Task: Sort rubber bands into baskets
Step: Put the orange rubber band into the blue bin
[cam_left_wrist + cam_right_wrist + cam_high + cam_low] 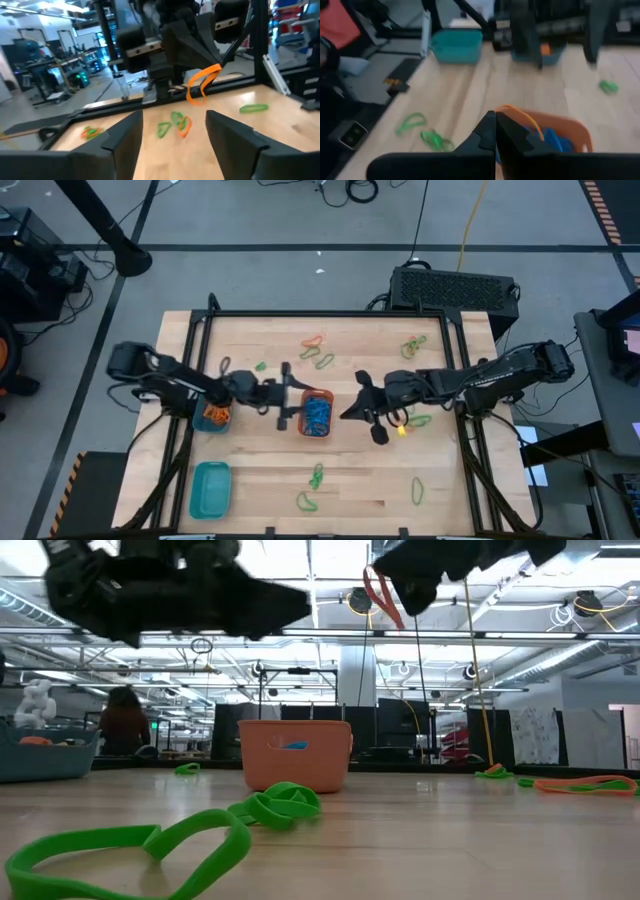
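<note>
jaws: left gripper (290, 404) spread wide, empty; right gripper (362, 408) clamped on orange rubber band (202, 85) above orange basket (316, 413).

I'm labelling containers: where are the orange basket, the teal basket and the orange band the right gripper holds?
orange basket (296, 753): low view, front wall.
teal basket (210, 490): high view, inside floor.
orange band (202, 85): left wrist view, hanging loop.

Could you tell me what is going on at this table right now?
The robot is sorting rubber bands. The right gripper has its jaws shut on an orange band, held in the air over the orange basket, which already contains blue bands. The left gripper hangs open beside that basket. Green bands lie loose on the table.
</note>
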Available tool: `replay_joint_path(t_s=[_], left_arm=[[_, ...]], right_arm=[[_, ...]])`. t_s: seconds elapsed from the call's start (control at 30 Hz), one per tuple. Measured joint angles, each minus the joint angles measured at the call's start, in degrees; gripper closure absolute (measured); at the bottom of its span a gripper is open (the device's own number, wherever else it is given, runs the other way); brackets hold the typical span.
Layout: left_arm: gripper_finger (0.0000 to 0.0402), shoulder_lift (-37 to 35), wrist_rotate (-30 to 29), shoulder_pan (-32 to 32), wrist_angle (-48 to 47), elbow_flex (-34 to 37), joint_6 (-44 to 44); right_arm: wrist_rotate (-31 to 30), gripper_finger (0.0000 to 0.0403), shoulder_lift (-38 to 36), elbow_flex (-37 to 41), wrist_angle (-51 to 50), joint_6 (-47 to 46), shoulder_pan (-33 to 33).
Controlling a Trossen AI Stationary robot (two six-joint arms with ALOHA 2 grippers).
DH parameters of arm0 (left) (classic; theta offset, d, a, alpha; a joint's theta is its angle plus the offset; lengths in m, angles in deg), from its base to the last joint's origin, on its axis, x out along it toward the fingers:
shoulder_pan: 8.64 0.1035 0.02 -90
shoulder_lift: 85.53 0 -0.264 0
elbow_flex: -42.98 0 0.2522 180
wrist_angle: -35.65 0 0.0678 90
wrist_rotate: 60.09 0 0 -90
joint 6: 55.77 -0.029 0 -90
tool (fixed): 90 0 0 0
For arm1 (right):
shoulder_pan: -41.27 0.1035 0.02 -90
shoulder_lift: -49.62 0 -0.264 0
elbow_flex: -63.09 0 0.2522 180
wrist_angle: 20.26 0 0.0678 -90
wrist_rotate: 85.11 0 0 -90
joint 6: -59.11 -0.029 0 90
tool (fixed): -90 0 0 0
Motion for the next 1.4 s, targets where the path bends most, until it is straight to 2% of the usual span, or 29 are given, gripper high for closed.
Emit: replay_joint_path(t_s=[0.23,0.43,0.63,0.77,0.97,1.1,1.2,1.4], left_arm=[[0.0169,12.0,0.4,-1.9,-0.3,-12.1,2.0],[0.0168,18.0,4.8,-2.3,-0.4,-18.1,2.0],[0.0168,19.3,7.2,-2.3,-0.6,-20.5,3.5],[0.0168,19.3,8.5,-2.3,-0.8,-20.7,3.6],[0.0175,19.3,8.9,-2.3,-1.3,-20.7,3.6],[0.0204,19.3,8.9,-2.3,-1.4,-21.6,3.6],[0.0241,19.3,8.9,-2.3,-1.9,-22.1,3.6],[0.0356,19.3,8.6,-2.3,-4.0,-22.1,3.5]], right_arm=[[0.1,0.0403,0.0,0.0,4.5,2.5,1.1],[-0.5,0.0402,0.0,0.0,5.4,3.0,1.2],[-0.6,0.0402,0.0,0.0,5.4,3.3,1.2],[-3.5,0.0402,0.0,0.0,4.9,4.4,1.2],[-3.3,0.0402,0.0,0.0,4.9,4.7,1.2],[-2.9,0.0402,0.0,0.0,4.8,4.7,1.3],[-2.9,0.0402,0.0,0.0,4.6,4.6,1.3],[-2.9,0.0403,0.0,0.0,2.8,4.5,1.3]])
